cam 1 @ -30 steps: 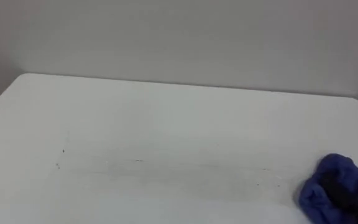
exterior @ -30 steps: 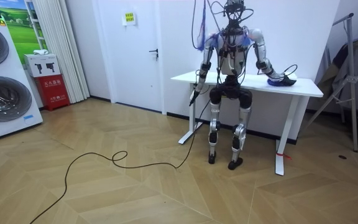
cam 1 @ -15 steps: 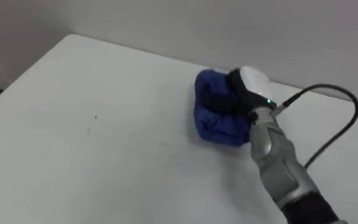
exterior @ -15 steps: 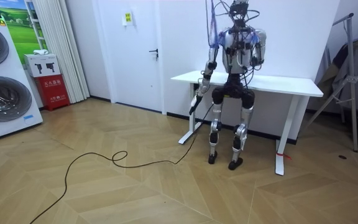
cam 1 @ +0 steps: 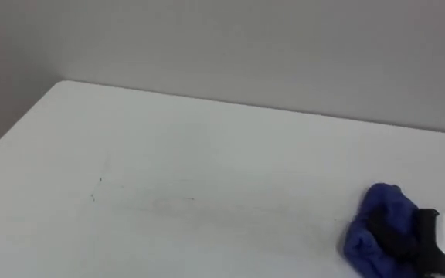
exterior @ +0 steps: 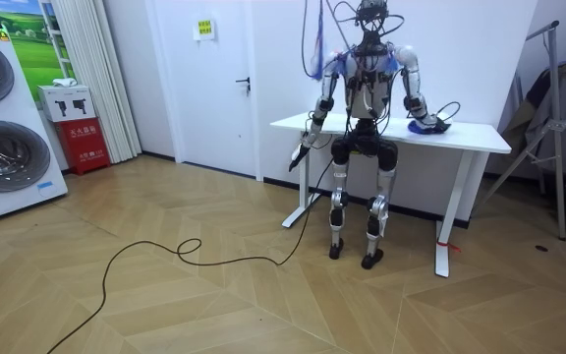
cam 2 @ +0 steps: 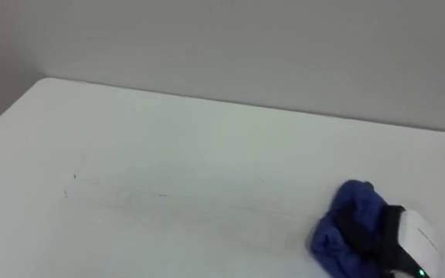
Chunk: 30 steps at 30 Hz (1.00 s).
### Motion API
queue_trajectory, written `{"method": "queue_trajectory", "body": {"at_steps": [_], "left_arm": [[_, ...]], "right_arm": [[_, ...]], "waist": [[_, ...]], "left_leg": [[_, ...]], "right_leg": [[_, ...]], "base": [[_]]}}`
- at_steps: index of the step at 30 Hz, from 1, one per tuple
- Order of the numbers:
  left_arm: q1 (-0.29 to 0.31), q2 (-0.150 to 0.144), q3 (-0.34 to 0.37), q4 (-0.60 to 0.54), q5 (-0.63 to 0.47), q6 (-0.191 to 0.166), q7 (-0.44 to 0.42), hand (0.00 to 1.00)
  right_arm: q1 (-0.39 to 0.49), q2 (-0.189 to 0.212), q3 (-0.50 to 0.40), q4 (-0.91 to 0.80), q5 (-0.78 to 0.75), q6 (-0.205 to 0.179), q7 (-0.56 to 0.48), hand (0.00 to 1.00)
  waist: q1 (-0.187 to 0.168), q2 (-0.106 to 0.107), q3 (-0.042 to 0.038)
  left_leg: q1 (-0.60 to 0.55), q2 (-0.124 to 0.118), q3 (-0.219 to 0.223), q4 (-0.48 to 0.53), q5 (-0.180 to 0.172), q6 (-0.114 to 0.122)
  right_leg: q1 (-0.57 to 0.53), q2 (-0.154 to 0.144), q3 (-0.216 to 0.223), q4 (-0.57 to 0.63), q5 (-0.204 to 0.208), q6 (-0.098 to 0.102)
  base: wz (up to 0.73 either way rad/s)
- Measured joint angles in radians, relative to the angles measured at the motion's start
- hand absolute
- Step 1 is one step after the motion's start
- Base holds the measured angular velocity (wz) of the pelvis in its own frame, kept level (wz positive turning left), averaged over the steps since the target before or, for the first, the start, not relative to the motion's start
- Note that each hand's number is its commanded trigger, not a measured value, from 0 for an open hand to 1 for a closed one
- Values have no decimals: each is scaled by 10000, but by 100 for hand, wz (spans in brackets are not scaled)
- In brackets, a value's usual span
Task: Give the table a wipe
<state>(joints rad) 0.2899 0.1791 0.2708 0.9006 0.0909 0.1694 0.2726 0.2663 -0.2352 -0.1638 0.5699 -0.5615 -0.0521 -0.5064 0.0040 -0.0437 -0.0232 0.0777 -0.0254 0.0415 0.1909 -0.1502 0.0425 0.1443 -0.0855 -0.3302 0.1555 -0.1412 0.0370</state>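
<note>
Nearest, at the lower right, the robot's right hand (cam 1: 440, 238) has its dark fingers curled into a crumpled blue cloth (cam 1: 377, 220). The cloth lies on the white rectangular tabletop (cam 1: 207, 154), near its right end. The left hand (exterior: 296, 155) hangs by the table's other end, and its fingers are open. Beyond the far edge stands a plain grey wall (cam 1: 246, 46).

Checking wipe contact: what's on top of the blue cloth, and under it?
The right hand rests on the blue cloth, dark fingers curled into its folds. The cloth lies on the white table; the patch beneath it is covered.
</note>
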Motion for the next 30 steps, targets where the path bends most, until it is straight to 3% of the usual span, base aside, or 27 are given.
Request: {"method": "queue_trajectory", "body": {"at_steps": [2, 5, 8, 10, 12, 13, 14, 15, 17, 19, 20, 23, 26, 30], "left_arm": [[-202, -16, -36, 3, -100, -96, -3, 0], [-351, -52, -414, 15, -212, -107, 23, 0], [-637, -294, -772, 131, -460, -93, 72, 0], [-974, -374, -1287, 548, -602, -69, 100, 0], [-1063, -444, -1550, 648, -623, 67, 133, 0], [-1175, -507, -1735, 652, -732, 105, 178, 0], [-1250, -536, -1795, 653, -819, 129, 186, 0], [-1397, -593, -1856, 652, -899, 134, 185, 0], [-1440, -661, -1985, 614, -990, 125, 184, 0], [-1506, -840, -1996, 607, -1124, 129, 181, 0], [-1501, -863, -1998, 607, -1241, 132, 181, 0], [-1474, -874, -1998, 595, -1277, 132, 184, 0], [-1463, -861, -2087, 241, -1442, 133, 180, 0], [-1391, -825, -2344, -4, -1472, 133, -25, 0]], "right_arm": [[-100, -18, -34, 47, 99, 90, 89, 100], [-569, 20, 145, -22, 55, 565, 307, 100], [-1104, 299, 406, -556, -7, 1603, 868, 100], [-1583, 449, 1275, -1363, -517, 2579, 1605, 100], [-2175, 677, 2259, -2057, -1125, 3006, 2352, 100], [-2720, 912, 2934, -2342, -1498, 3143, 2772, 100], [-2993, 984, 3323, -2384, -1613, 3141, 2958, 100], [-3481, 1113, 3930, -2386, -1752, 3118, 3354, 72], [-3884, 1294, 4480, -2424, -2007, 3112, 3864, 0], [-4405, 1307, 4877, -2444, -2233, 3021, 4176, 0], [-4423, 1307, 4909, -2447, -2256, 2995, 4179, 0], [-4352, 1243, 4895, -2411, -2307, 2927, 4160, 0], [-4118, 1212, 4857, -2388, -2293, 2810, 4160, 0], [-3828, 1171, 4851, -2410, -2224, 2463, 4177, 0]], "waist": [[70, 2, -2], [121, 3, 0], [430, 29, 18], [891, 43, 60], [917, 39, 85], [1080, 68, 175], [1175, 77, 224], [1342, 73, 320], [1660, 69, 330], [1975, 142, 480], [1972, 154, 476], [1930, 138, 441], [1852, 42, 293], [1624, 99, 278]], "left_leg": [[26, -28, 48, 7, -24, 40], [66, -29, 224, -7, -51, 86], [26, 56, 587, -49, -65, 99], [-3, 130, 969, -166, -47, 62], [-172, 131, 958, -173, -8, 10], [-259, 148, 941, -197, 20, -28], [-302, 160, 913, -199, 29, -40], [-320, 165, 827, -204, 36, -55], [-367, 120, 613, -275, 81, -23], [-622, 120, 512, -225, 186, 0], [-705, 120, 466, -230, 217, 8], [-774, 121, 341, -239, 236, 7], [-818, 108, 316, -232, 193, 1], [-517, 104, 382, -238, 155, 14]], "right_leg": [[-9, -18, 79, -1, 12, 20], [-83, 7, 315, -2, 86, 57], [-327, 89, 709, 17, 182, 36], [-592, 166, 1014, 127, 233, -36], [-806, 216, 1083, 159, 230, -75], [-931, 240, 1074, 163, 230, -111], [-946, 255, 1050, 133, 239, -128], [-948, 264, 963, 108, 226, -168], [-926, 228, 766, 114, 210, -269], [-1033, 209, 652, 109, 264, -287], [-1096, 187, 568, 117, 268, -287], [-1094, 166, 434, 116, 264, -284], [-1054, 175, 468, 117, 236, -273], [-808, 178, 599, 119, 228, -258]], "base": [[-9], [-22], [-42], [-51], [-10], [7], [13], [33], [37], [20], [30], [13], [0], [-7]]}}
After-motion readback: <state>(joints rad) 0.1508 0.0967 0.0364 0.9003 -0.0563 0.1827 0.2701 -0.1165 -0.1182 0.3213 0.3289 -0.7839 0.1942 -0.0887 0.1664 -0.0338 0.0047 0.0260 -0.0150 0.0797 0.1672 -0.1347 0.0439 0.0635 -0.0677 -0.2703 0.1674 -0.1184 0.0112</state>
